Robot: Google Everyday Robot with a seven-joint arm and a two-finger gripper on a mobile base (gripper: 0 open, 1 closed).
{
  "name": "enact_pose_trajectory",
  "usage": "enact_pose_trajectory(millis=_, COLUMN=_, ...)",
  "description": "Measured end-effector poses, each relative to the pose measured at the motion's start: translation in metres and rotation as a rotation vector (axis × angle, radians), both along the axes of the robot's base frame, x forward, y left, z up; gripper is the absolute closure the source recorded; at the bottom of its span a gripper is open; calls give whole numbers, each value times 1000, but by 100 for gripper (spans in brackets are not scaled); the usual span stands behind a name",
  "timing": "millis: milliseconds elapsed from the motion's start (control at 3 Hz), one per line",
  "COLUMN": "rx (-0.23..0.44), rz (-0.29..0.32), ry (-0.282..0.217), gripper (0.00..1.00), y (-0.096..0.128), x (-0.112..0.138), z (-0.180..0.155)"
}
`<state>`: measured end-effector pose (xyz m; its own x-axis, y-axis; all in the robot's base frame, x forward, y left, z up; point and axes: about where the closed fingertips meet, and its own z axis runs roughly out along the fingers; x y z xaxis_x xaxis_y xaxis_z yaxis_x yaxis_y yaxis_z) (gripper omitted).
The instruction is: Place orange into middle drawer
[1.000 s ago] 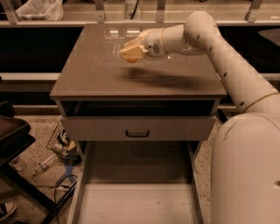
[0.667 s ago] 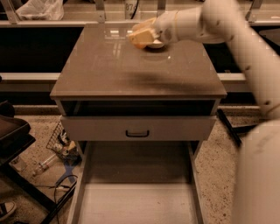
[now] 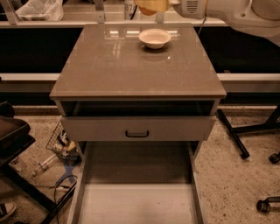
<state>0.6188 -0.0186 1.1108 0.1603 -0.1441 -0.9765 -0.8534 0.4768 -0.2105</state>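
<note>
Lifted since a moment ago, the tool (image 3: pixel 152 4) now sits higher and further back, right at the top edge of the view, and the white bowl (image 3: pixel 155 38) it was hanging over stands in plain sight

Far left, a crumpled plastic bag (image 3: pixel 37 8) lies on the shelf behind the cabinet. Lower down, some small clutter (image 3: pixel 61 146) sits on the speckled floor beside the cabinet's left leg.

The brown worktop (image 3: pixel 109 65) is glossy and carries only the bowl, which stands upright near its back edge, a little right of centre. Under the worktop, a grey drawer front (image 3: pixel 96 129) with a small black handle (image 3: pixel 137 133) is pulled out slightly, leaving a dark gap above it. Below that, the middle drawer (image 3: pixel 138 203) is drawn far out towards me, its pale floor bare.

Above and just behind the bowl, the tool is closed around the orange (image 3: pixel 148 8), which hangs in the air well apart from the open drawer. Only the fruit's lower part shows.

The pale arm (image 3: pixel 232 11) reaches in from the upper right. On the floor at the right stand a black leg (image 3: pixel 234 135) and a caster (image 3: pixel 267 204)
</note>
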Motion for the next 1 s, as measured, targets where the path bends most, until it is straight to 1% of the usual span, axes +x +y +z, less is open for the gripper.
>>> enact_pose_trajectory(millis=333, rx=50, rz=-4, ry=97, gripper=100, y=-6, x=-48, z=-30)
enact_pose_trajectory(millis=667, rx=24, rz=-62, ry=174, gripper=100, y=-38, x=-60, z=-76)
enact_pose_trajectory(millis=1000, rx=24, rz=-62, ry=174, gripper=100, y=-38, x=-60, z=-76)
